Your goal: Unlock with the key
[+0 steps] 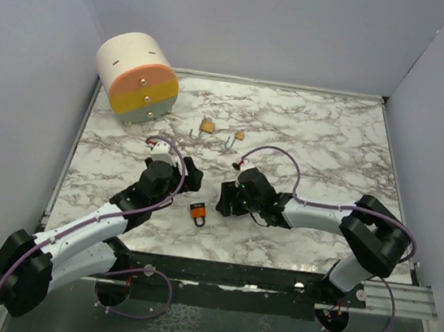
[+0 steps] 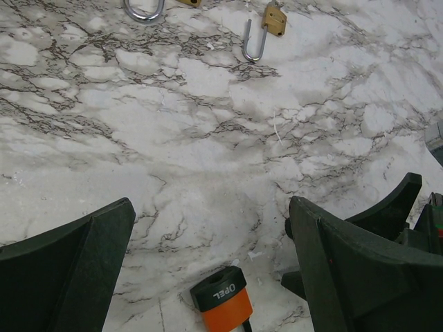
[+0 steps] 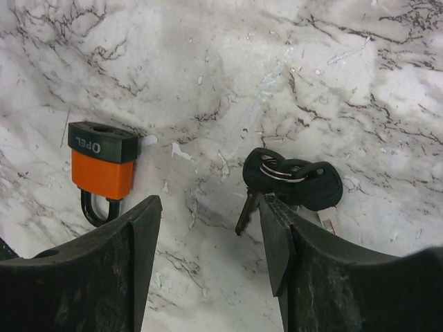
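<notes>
An orange padlock (image 1: 197, 212) with a black top lies flat on the marble table (image 1: 332, 139) between my two arms. It shows in the left wrist view (image 2: 223, 302) and in the right wrist view (image 3: 102, 162), where its shackle is shut. A bunch of black-headed keys (image 3: 293, 181) on a ring lies right of the padlock, touching my right gripper's right finger (image 3: 277, 235). My right gripper (image 1: 225, 200) (image 3: 211, 204) is open and low over the table, with nothing between its fingers. My left gripper (image 1: 172, 182) (image 2: 211, 207) is open and empty, just beyond the padlock.
Two small brass padlocks (image 1: 208, 124) (image 1: 237, 135) with open shackles lie at the back middle; both show at least partly in the left wrist view (image 2: 275, 19). A round cream drawer unit (image 1: 135, 77) stands at the back left. Grey walls close the table in.
</notes>
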